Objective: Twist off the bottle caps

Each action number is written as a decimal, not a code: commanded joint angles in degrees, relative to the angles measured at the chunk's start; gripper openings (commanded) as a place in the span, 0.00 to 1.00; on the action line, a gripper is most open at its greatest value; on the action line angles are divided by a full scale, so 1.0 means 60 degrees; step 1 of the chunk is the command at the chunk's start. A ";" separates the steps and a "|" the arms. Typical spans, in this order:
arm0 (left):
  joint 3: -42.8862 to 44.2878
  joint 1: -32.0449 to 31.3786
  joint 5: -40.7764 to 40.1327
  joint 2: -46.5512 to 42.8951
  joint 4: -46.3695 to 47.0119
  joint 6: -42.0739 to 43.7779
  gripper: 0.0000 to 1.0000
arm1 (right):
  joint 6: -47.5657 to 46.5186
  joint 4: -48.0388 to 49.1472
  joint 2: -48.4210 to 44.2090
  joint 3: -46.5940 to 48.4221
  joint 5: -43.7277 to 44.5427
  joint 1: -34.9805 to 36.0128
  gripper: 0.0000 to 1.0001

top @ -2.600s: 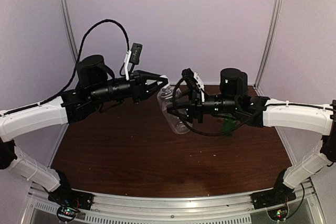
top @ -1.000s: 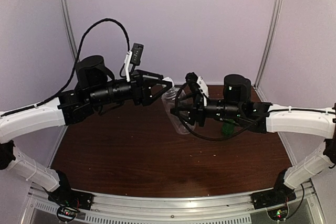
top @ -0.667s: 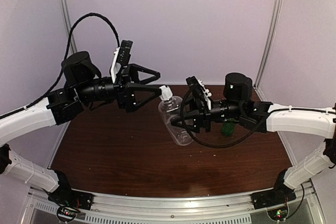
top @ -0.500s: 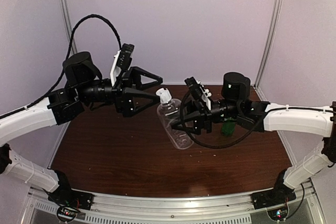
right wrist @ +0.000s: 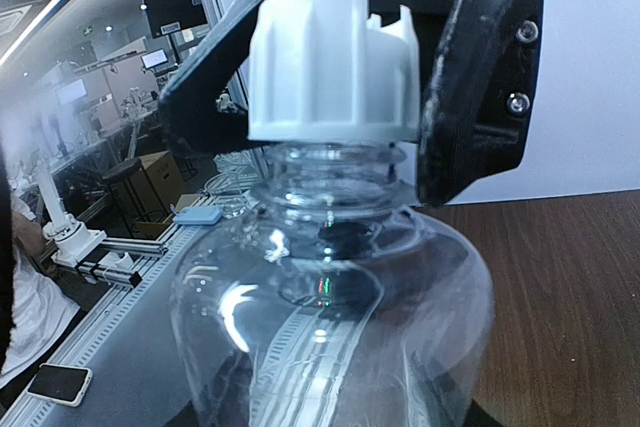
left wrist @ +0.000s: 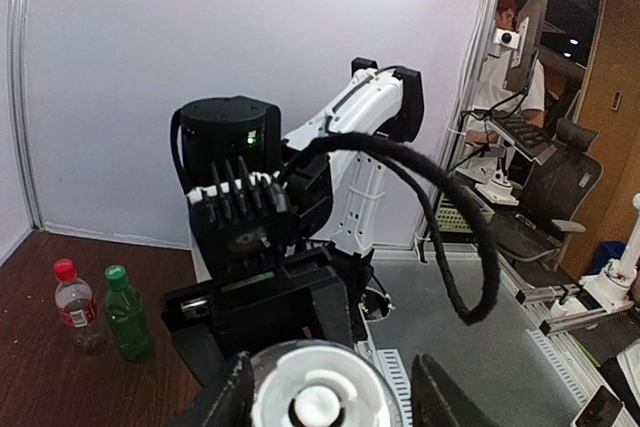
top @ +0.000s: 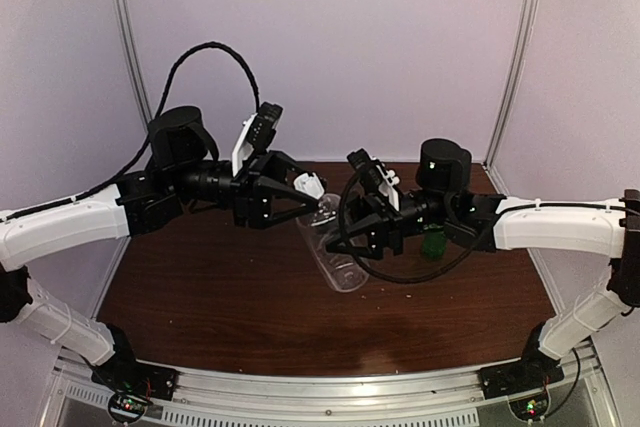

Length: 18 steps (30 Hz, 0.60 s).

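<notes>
**Closing back in on the white cap**

Find L gripper [top: 318,203] drawn in over white cap [right wrist: 335,67], with black fingers [right wrist: 480,77] flanking it on both sides and jaws part closed. Looks like contact on one side in R wrist view. Shows slim gaps in L wrist view, so cannot tell whether actually clamped. Note cap seated on neck of clear bottle [right wrist: 330,317].

See R gripper [top: 348,237] shut round body of same bottle. Holds it tilted over mid table [top: 200,287], neck toward L gripper, base toward near edge.

Vs approx half a sec ago:
- Had L jaws spread wide then, standing off left of cap, wrist rolled.
- Now shifted right and lower, jaws much narrower, cap between them.
- Puts bottle neck a bit lower and further right than before.
- No change seen in R grip; R arm in approx same pose.

Vs 1 s ago: roughly back to same cap-side pose for L gripper.

Spot green bottle [left wrist: 128,317] and red-label bottle [left wrist: 75,312] upright on table, just beside each other, far side behind R arm. Green cap [left wrist: 116,273] and red cap [left wrist: 64,269] both on.
</notes>
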 commanded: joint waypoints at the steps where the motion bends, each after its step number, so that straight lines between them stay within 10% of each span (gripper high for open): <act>1: 0.0109 0.0074 0.0383 0.0036 0.0747 -0.0250 0.51 | 0.0093 0.0389 0.0048 0.0342 -0.0238 -0.0044 0.45; 18: 0.0145 0.0074 -0.1403 -0.0312 0.0450 -0.0572 0.27 | -0.0642 -0.0820 -0.0067 0.0460 0.0889 -0.0053 0.44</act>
